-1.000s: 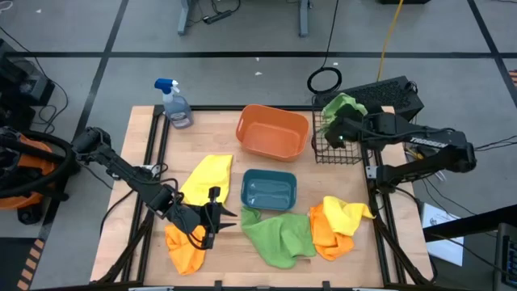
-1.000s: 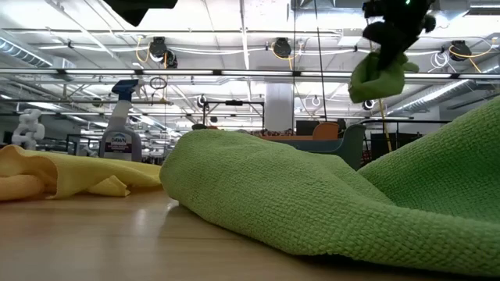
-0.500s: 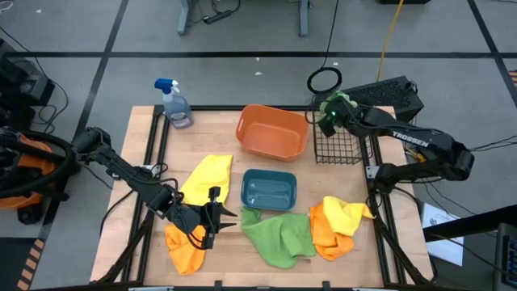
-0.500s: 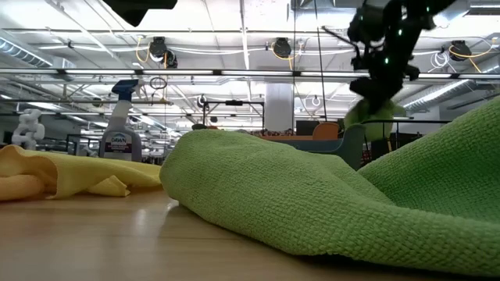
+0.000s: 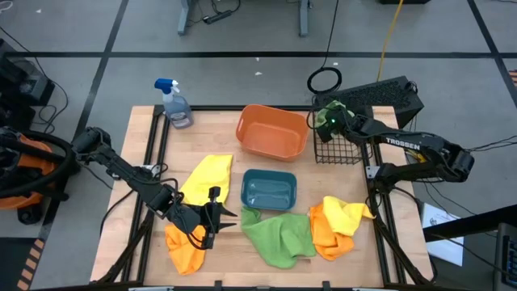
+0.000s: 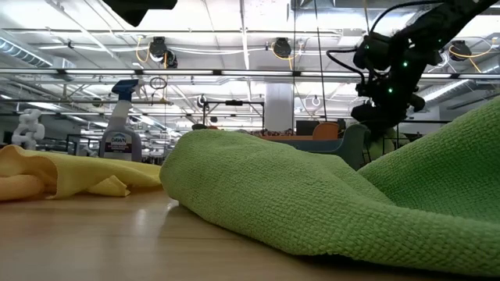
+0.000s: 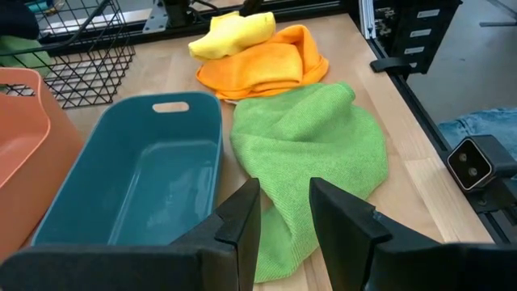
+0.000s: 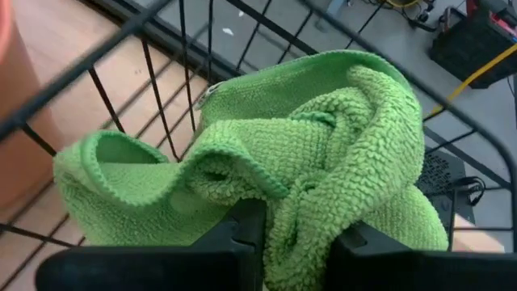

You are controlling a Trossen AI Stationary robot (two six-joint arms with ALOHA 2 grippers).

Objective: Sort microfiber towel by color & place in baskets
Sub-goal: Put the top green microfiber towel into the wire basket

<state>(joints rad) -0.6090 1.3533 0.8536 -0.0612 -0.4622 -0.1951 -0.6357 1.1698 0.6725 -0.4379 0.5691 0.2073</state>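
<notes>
Fingers of the right gripper (image 8: 295, 234) are clenched on a bright green towel (image 8: 323, 153), which bunches between them inside the black wire basket (image 5: 338, 143). One second ago this towel hung higher, above the basket rim; now it is lowered into the mesh at the far right of the table — the arm has come down and reached further forward.

The right wrist view shows the wires around the cloth; in the high view the towel is just a small green spot at the basket's far corner.

The left gripper (image 5: 212, 217) has not moved. It rests near the front left, fingers slightly apart and holding nothing, beside an orange towel (image 5: 184, 246) and a yellow towel (image 5: 207, 175).

Its wrist view shows the teal tray (image 7: 129, 194) empty, another green towel (image 7: 323, 153) just beside it, and an orange and yellow pile (image 7: 258, 56) behind.
</notes>
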